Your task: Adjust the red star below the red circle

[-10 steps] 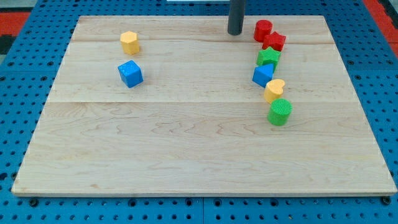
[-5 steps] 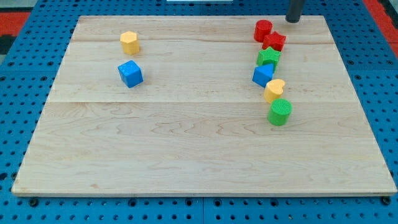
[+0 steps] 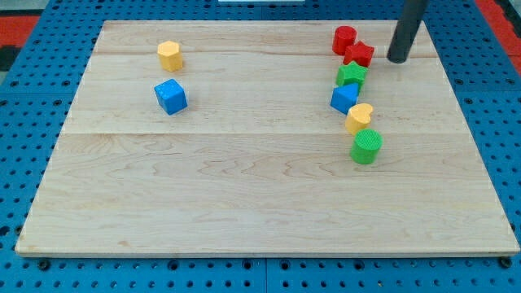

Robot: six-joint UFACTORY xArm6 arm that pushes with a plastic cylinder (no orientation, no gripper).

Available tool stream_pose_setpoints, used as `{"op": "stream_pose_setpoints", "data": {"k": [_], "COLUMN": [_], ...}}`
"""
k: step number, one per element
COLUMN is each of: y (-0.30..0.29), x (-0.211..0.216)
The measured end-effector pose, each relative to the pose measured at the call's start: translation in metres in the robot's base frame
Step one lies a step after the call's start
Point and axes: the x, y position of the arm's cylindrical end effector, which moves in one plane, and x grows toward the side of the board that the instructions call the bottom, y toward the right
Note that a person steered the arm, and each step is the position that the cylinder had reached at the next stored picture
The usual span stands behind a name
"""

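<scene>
The red circle [image 3: 343,39] stands near the view's top right of the wooden board [image 3: 244,187]. The red star [image 3: 359,54] sits just below and slightly right of it, touching or nearly touching. My tip [image 3: 398,59] is to the right of the red star, a short gap away, at about the star's height.
Below the red star runs a column: green star [image 3: 352,75], blue triangle [image 3: 344,98], yellow heart-like block [image 3: 358,118], green cylinder [image 3: 366,146]. At the view's left are a yellow hexagon-like block [image 3: 169,54] and a blue cube [image 3: 171,96].
My tip moved from left of the red circle, across the board's top edge, to the right of the red star. No block has moved.
</scene>
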Motion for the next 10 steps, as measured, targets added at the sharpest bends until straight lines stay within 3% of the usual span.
{"op": "stream_pose_setpoints", "data": {"k": [1, 4, 7, 9, 10], "y": [-0.029, -0.041, 0.078, 0.093, 0.120], "x": [0.000, 0.000, -0.018, -0.023, -0.088]}}
